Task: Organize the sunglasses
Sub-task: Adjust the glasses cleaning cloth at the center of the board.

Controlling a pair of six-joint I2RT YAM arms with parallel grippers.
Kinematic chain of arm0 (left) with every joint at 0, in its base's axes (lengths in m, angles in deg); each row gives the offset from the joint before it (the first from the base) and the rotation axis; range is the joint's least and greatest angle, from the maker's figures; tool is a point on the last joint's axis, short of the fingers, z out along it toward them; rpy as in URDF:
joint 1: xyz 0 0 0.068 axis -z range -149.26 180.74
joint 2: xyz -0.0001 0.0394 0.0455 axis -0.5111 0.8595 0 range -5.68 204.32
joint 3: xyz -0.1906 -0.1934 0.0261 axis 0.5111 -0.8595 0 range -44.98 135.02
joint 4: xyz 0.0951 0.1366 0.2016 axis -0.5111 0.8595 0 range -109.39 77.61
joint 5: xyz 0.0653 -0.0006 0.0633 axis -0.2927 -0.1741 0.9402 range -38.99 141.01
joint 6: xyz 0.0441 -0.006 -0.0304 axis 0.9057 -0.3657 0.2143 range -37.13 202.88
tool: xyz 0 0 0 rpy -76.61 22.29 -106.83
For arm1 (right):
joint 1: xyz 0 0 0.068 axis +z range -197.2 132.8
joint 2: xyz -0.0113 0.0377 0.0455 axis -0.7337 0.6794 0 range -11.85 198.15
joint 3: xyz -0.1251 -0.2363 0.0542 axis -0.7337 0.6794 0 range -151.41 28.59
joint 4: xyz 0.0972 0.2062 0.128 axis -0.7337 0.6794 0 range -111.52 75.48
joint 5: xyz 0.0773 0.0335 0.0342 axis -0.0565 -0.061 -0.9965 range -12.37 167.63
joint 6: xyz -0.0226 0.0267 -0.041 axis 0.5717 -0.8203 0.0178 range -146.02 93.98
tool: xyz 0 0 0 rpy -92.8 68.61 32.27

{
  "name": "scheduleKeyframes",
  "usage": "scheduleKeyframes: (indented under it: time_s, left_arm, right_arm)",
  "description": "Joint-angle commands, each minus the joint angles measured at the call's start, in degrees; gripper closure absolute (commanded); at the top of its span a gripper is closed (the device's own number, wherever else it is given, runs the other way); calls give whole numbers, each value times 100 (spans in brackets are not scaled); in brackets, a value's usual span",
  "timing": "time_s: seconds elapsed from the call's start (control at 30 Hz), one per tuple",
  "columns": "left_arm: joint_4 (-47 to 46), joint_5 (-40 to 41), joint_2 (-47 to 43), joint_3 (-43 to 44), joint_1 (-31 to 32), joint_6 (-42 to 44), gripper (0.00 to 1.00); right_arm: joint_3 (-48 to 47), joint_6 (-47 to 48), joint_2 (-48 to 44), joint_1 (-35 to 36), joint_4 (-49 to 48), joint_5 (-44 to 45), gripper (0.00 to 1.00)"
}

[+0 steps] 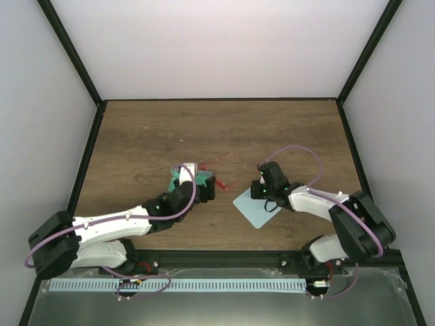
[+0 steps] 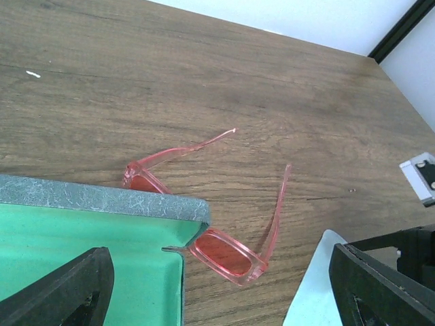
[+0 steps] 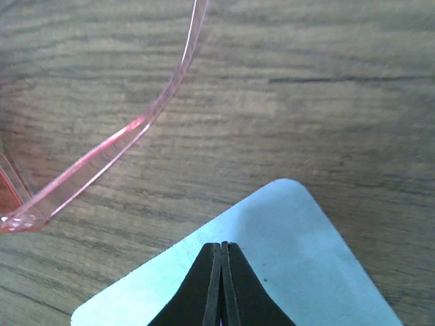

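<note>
Sunglasses (image 2: 230, 257) lie mid-table (image 2: 204, 75), arms unfolded and pointing to the far side. The front bar runs slantwise left to right, with one lens partly hidden behind the open case (image 2: 102, 200) corner. The left gripper (image 2: 221, 278) is spread wide above both. The right gripper (image 3: 222, 248) is pressed closed over the cloth (image 3: 299, 238), just right of the glasses.

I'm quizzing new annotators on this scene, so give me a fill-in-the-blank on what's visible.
The open case has a ____ lining.
The right gripper is ____ over the light blue cloth.
The left gripper has its jaws ____.
The sunglasses lie on the ____, beside the case.
Missing words: green; shut; open; table.
</note>
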Motion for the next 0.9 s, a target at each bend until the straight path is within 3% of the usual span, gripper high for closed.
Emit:
scheduleKeyframes:
  time_s: [0.0, 0.37, 0.87]
  left_arm:
    - [-27, -17, 75, 171, 1, 65, 11]
    - [-27, -176, 129, 206, 0, 35, 11]
    - [16, -139, 30, 195, 3, 39, 11]
  right_arm:
    - [-231, 114, 218, 34, -96, -343, 99]
    - [-516, -54, 900, 35, 336, 331, 99]
    - [-682, -437, 1134, -79, 826, 1363, 99]
